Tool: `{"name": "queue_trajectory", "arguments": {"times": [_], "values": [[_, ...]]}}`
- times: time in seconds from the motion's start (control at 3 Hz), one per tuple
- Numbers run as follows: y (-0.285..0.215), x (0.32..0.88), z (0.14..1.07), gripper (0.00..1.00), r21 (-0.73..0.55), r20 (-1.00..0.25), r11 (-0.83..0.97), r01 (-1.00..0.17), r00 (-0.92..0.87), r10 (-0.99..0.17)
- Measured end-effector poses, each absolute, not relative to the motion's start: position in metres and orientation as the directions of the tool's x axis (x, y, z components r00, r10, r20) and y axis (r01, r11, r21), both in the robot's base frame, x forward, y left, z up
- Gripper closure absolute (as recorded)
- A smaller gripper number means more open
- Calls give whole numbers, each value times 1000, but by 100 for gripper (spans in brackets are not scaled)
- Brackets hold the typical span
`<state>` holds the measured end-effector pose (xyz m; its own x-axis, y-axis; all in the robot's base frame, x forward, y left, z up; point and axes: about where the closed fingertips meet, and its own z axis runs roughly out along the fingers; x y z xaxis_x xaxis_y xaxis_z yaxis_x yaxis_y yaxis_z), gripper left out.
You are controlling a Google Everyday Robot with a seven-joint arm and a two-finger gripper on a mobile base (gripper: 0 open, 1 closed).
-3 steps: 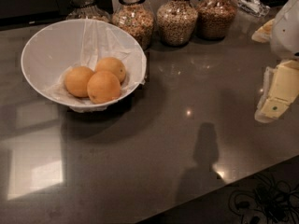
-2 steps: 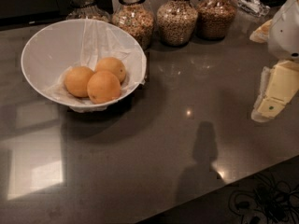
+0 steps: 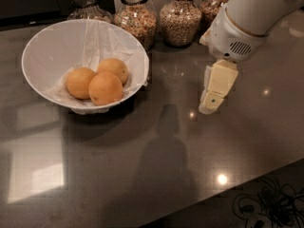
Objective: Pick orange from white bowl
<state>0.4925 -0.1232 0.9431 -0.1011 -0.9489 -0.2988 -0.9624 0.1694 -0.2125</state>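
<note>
A wide white bowl (image 3: 52, 51) stands on the dark countertop at the left. Three oranges lie in it: one at the front (image 3: 105, 88), one at the left (image 3: 79, 82), one behind (image 3: 114, 69). My gripper (image 3: 211, 103) hangs from the white arm at the right, above the counter. It is well to the right of the bowl and holds nothing that I can see.
Several glass jars of grains (image 3: 179, 18) stand in a row along the back, right behind the bowl and the arm. The dark counter (image 3: 142, 165) ends at a front edge at the lower right, with cables (image 3: 266, 205) on the floor beyond it.
The arm and gripper have moved left, toward the bowl, and fill more of the view. The bowl and oranges have not moved on the counter.
</note>
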Motion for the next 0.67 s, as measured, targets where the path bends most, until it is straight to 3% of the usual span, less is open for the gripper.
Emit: {"name": "queue_trajectory", "arguments": {"times": [0.67], "values": [[-116,492,941,0,-219,-331,172,-960,-93,-939]]}}
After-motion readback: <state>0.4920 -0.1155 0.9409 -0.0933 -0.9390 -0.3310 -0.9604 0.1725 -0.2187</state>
